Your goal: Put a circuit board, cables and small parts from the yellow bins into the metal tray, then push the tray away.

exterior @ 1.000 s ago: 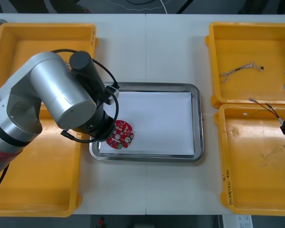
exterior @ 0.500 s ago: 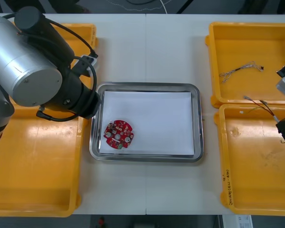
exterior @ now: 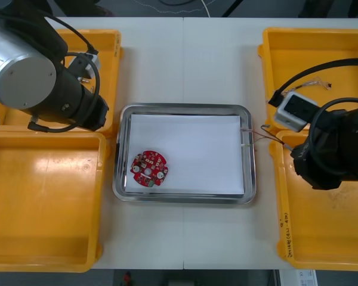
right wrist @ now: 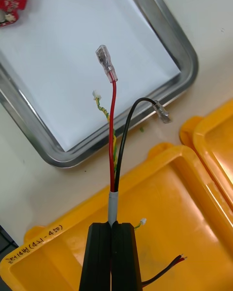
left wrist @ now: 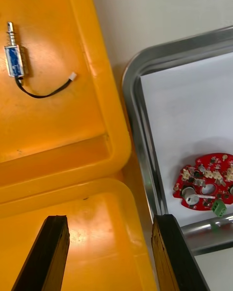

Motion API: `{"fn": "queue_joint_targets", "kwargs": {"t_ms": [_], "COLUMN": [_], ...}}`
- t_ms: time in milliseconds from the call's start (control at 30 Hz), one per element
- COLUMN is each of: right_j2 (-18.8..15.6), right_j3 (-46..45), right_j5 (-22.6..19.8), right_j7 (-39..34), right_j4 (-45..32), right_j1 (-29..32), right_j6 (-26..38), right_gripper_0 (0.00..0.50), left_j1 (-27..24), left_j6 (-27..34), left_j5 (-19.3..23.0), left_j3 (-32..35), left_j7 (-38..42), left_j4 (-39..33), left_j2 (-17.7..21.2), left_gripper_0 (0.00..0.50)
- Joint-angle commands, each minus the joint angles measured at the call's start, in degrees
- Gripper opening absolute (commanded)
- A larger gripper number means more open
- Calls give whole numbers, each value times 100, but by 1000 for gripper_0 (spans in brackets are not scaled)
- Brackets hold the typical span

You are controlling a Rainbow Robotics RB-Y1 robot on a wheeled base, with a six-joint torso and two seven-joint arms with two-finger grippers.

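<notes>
**Cable [right wrist: 114, 126] at the rim of the metal tray [right wrist: 187, 60], not yet let go**

The right hand [right wrist: 111, 225] is clamped tight on the grey sleeve of the cable, its fingers parted only by that sleeve. From there a red, a black and a yellow-green wire run out. The red lead's terminal is over the tray's white inside, and the black one is above the table just outside the rim. The hand itself is over the corner of the near right yellow bin [right wrist: 160, 199].

The circuit board [exterior: 150, 168] already lies in the tray's near left corner, so the step in hand is the cable delivery. The next move probably calls for carrying the hand farther inward, so the whole cable clears the rim before release.

The left hand [left wrist: 111, 220] is wide open and holds nothing. It hangs above the wall between the left bins [left wrist: 97, 150], where a small metal part [left wrist: 13, 53] lies in the far one.

Half a second ago the right arm was out at the counter's [exterior: 185, 59] right edge, and it has swung in since. The left arm has drawn back from the tray. The board has not moved.
</notes>
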Motion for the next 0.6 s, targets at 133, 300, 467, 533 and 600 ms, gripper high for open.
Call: {"fn": "queue_joint_targets", "kwargs": {"t_ms": [133,300,467,533,600], "right_j2": [-262,-254,-7,160,309], "right_j3": [1304,2148,2798,3000,3053], "right_j5": [322,744,1368,1605,1676], "right_j7": [322,445,876,1166,1324], "right_j4": [141,308,511,722,932], "right_j1": [-814,-1166,-1403,-1509,-1544], "right_j6": [17,17,17,17,17], "right_gripper_0": [0,0,0,0,0], "left_j1": [-600,-785,-882,-961,-1049], "left_j6": [19,-218,-675,-860,-974], "left_j5": [-104,-254,-561,-684,-737], "left_j3": [529,740,775,801,836], "left_j7": [426,417,434,470,496], "left_j4": [585,1077,1578,1868,2106], "left_j2": [198,189,198,189,180], "left_gripper_0": [500,500,500,500,500]}}
